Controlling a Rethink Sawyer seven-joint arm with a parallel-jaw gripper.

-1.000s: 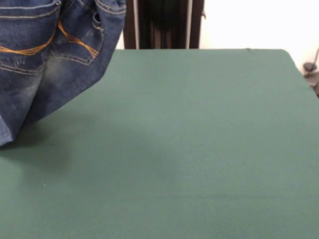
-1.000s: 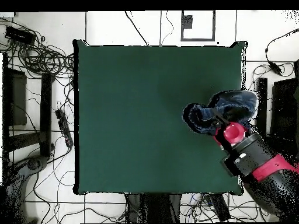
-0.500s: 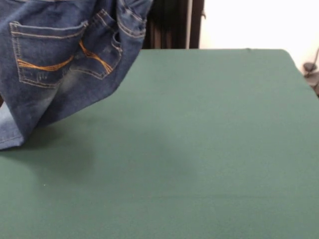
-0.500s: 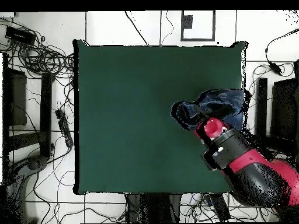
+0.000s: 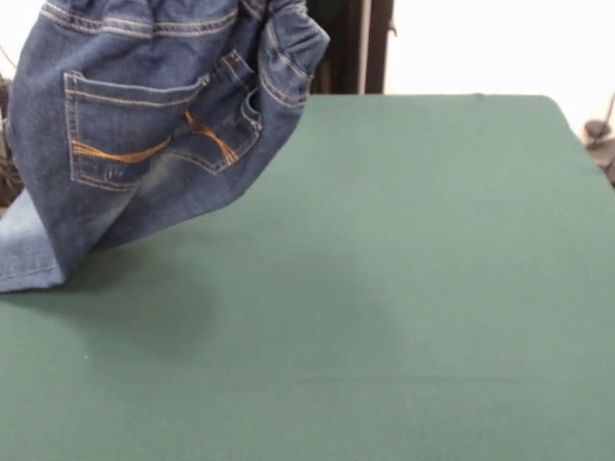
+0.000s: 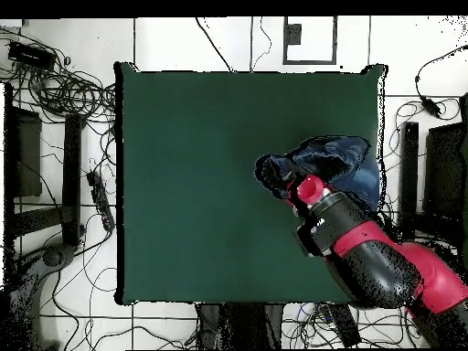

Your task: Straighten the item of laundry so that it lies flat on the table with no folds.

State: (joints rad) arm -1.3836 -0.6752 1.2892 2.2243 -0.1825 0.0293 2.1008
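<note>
The blue denim jeans [image 5: 144, 125] hang bunched from above at the far left of the front view. The back pockets with orange stitching face the camera. A pale leg end [image 5: 27, 259] rests on the green table [image 5: 404, 288]. In the overhead view the jeans [image 6: 329, 163] sit as a dark blue bundle at the table's [image 6: 201, 183] right side. The red and black arm comes in from the lower right. My gripper [image 6: 298, 186] is at the bundle's edge, shut on the jeans. The fingers themselves are hidden by the wrist and cloth.
Cables and dark gear [image 6: 55, 91] lie on the floor left of the table in the overhead view. More equipment [image 6: 439, 174] stands at its right. The pedestal's dark column [image 5: 341, 43] rises behind the table's far edge.
The arm has carried the hanging jeans further in over the table: rightward in the front view, leftward in the overhead view. More of the jeans shows in front.
</note>
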